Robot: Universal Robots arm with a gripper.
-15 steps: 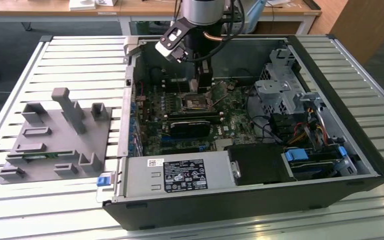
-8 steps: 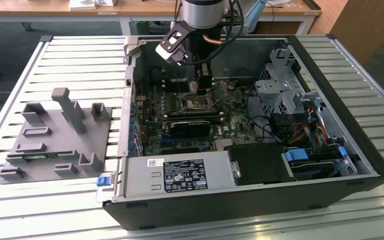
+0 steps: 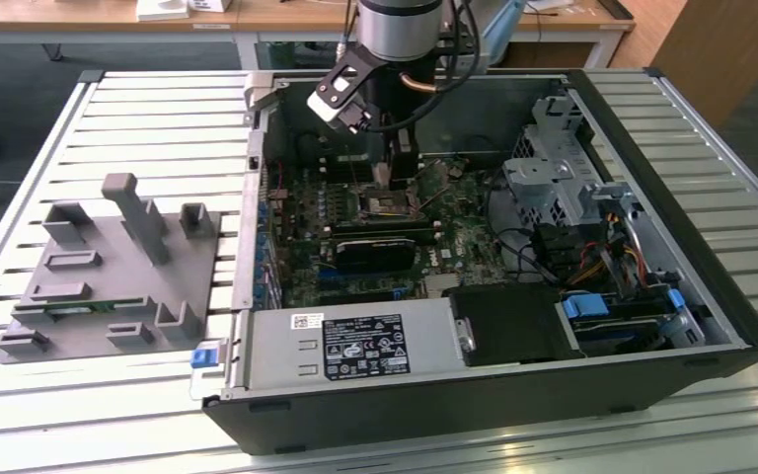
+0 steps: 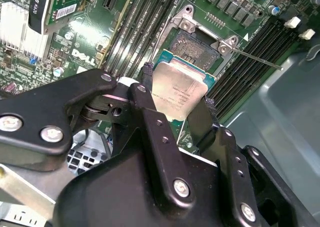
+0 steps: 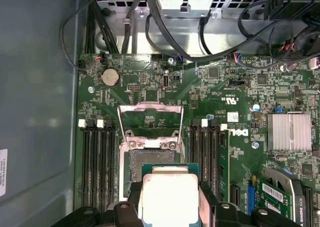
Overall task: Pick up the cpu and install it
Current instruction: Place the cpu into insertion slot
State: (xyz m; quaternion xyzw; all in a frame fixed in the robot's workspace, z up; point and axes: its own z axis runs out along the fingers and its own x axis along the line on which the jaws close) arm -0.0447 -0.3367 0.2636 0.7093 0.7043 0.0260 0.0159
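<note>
My gripper is shut on the cpu, a thin square chip with a shiny silver top, with one black finger on each of two opposite edges. In the first wrist view the cpu hangs over the near part of the open motherboard socket, whose metal load frame is swung up and back. Whether the chip touches the socket I cannot tell. In the exterior view the gripper reaches down into the open computer case, right above the socket.
Memory slots flank the socket on both sides. A graphics card, power supply and drive cage crowd the case. Loose cables run by the case wall. A grey fixture plate lies at the exterior view's left.
</note>
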